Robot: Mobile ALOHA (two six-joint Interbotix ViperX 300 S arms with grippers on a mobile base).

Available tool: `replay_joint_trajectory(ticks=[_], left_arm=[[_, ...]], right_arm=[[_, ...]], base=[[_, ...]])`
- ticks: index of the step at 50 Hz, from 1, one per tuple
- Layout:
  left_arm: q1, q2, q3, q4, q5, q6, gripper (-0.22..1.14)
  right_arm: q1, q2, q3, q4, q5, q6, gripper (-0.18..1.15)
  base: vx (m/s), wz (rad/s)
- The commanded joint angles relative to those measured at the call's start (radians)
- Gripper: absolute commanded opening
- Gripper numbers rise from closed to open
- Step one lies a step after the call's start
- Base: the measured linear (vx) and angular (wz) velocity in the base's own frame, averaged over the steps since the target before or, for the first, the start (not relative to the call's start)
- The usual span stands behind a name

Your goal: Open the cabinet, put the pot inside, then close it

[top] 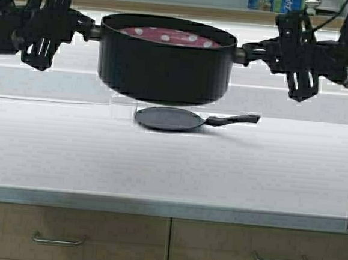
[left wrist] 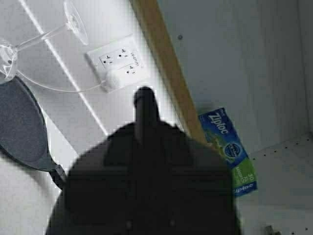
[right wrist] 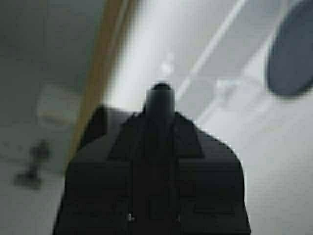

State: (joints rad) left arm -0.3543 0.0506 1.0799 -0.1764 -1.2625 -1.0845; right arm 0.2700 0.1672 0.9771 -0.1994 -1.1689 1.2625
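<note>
Your round black pot (top: 165, 66) with the pink-red, white-dotted inside hangs in the air above the white worktop (top: 171, 160), level with the wooden shelf edge (top: 171, 9). The left claw (top: 85, 27) is clamped on its left side handle and the right claw (top: 252, 52) on its right one. Below it lie a flat black long-handled frying pan (top: 172, 119) and a clear wine glass (left wrist: 29, 41).
</note>
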Motion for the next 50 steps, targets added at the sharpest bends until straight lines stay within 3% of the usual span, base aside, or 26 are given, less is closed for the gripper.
replay_joint_trajectory(ticks=[1,17,33,50], left_arm=[[-0.028,-0.133,-0.026,0.008,0.14,0.052,0.02],[-0.046,-0.351,-0.11,-0.008,0.451,0.173,0.02],[-0.051,-0.44,-0.212,-0.031,0.603,0.215,0.02],[-0.066,-0.514,-0.261,-0.058,0.719,0.29,0.02]], right_arm=[[0.046,-0.153,-0.015,0.0,0.101,-0.018,0.06],[0.057,-0.365,-0.043,0.0,0.37,0.005,0.06],[0.064,-0.5,-0.158,-0.005,0.669,0.029,0.06],[0.104,-0.606,-0.206,-0.002,0.75,0.026,0.06]], base=[[0.0,0.0],[0.0,-0.01],[0.04,0.01],[0.18,-0.01]])
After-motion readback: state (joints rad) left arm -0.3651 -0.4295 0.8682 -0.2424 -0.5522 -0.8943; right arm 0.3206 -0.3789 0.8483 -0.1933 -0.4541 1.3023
